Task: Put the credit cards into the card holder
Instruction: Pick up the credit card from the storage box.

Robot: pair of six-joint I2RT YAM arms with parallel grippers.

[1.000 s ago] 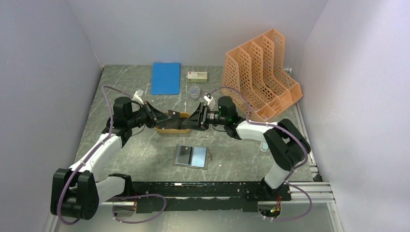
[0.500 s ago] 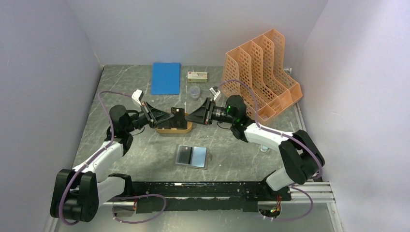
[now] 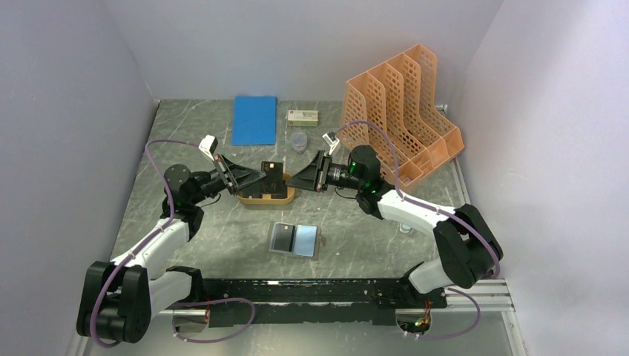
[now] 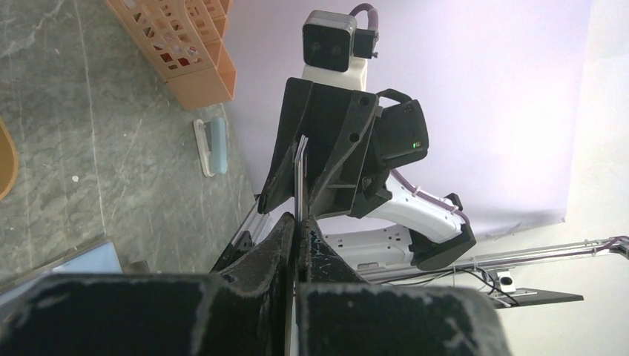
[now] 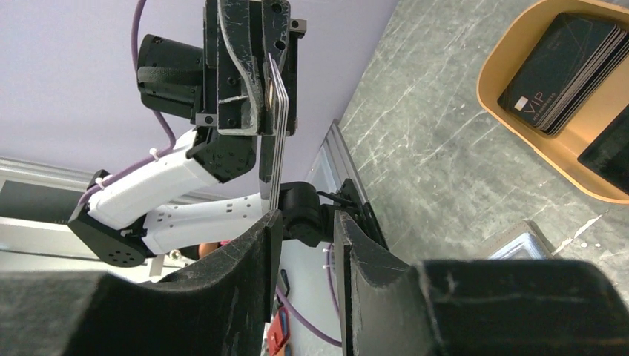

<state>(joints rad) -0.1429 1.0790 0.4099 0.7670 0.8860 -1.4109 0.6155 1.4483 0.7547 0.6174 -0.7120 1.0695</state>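
My left gripper (image 3: 261, 178) is shut on a thin stack of dark credit cards (image 3: 274, 176) and holds it upright above the orange oval tray (image 3: 261, 199). In the left wrist view the cards (image 4: 299, 174) show edge-on between the shut fingers (image 4: 276, 245). My right gripper (image 3: 298, 180) is partly open, facing the cards from the right. In the right wrist view the cards (image 5: 273, 141) reach down to the tip of its left finger (image 5: 256, 252). More black cards (image 5: 564, 70) lie in the tray (image 5: 512, 44). The card holder (image 3: 294, 239) lies open on the table, nearer the arm bases.
An orange perforated file rack (image 3: 400, 111) stands at the back right. A blue notebook (image 3: 254, 119), a small box (image 3: 303, 116) and a clear cup (image 3: 298, 141) lie at the back. A small white and blue item (image 3: 404, 225) lies under the right arm.
My left gripper has lifted the cards up out of the tray. My right gripper has moved up.
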